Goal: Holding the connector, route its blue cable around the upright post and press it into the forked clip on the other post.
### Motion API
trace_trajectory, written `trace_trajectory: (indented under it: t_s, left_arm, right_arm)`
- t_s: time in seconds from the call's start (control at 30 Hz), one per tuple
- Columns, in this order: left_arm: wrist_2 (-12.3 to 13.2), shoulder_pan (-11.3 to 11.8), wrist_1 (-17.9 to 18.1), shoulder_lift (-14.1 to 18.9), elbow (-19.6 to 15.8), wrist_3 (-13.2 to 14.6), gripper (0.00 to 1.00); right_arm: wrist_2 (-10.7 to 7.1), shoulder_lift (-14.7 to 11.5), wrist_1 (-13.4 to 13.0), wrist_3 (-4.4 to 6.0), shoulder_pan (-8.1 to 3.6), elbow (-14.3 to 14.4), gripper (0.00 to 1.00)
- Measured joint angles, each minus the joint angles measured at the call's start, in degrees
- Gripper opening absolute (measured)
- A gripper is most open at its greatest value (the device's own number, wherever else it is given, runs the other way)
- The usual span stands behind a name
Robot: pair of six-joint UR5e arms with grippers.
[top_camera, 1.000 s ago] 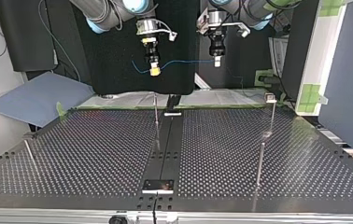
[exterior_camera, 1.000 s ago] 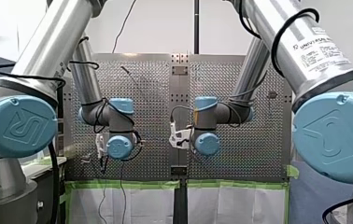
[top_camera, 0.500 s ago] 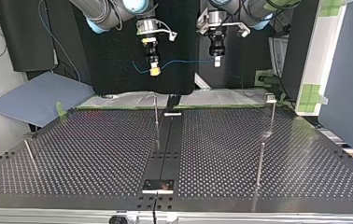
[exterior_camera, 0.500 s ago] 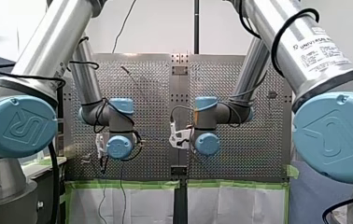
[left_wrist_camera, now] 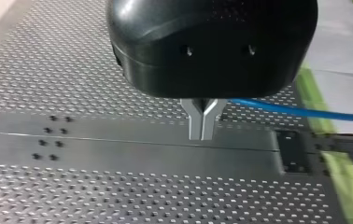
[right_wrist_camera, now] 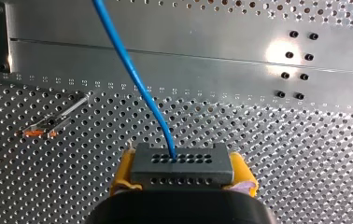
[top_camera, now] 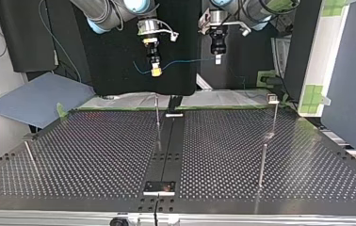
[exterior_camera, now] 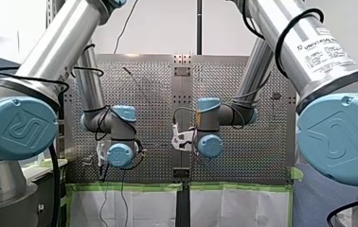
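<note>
The connector is being pinched between the yellow pads of my right end effector, well above the counter. Its blue cable is being strung across to my left end effector, whose metal fingers are being pressed together on it. Compared with a moment ago, my left arm is being shifted slightly, lowering that cable end. Routing appears barely begun: the upright post and the forked clip are being left untouched.
</note>
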Motion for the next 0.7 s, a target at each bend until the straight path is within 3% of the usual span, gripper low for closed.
trace_trajectory:
  t_s: [0.2, 0.47, 0.7]
  left_arm:
    - [0.0, 0.0, 0.0, -2.8, 0.0, 0.0, 0.00]
    - [0.0, 0.0, 0.0, -3.3, 0.0, 0.0, 0.00]
    - [0.0, 0.0, 0.0, -3.3, 0.0, 0.0, 0.00]
  right_arm:
    - [0.00, 0.0, 0.0, 0.00, 0.00, 0.0, 0.00]
    - [0.17, 0.2, 0.2, 0.17, 0.17, -0.2, 0.00]
    - [2.56, 3.6, 3.6, 0.75, 2.93, -3.6, 0.00]
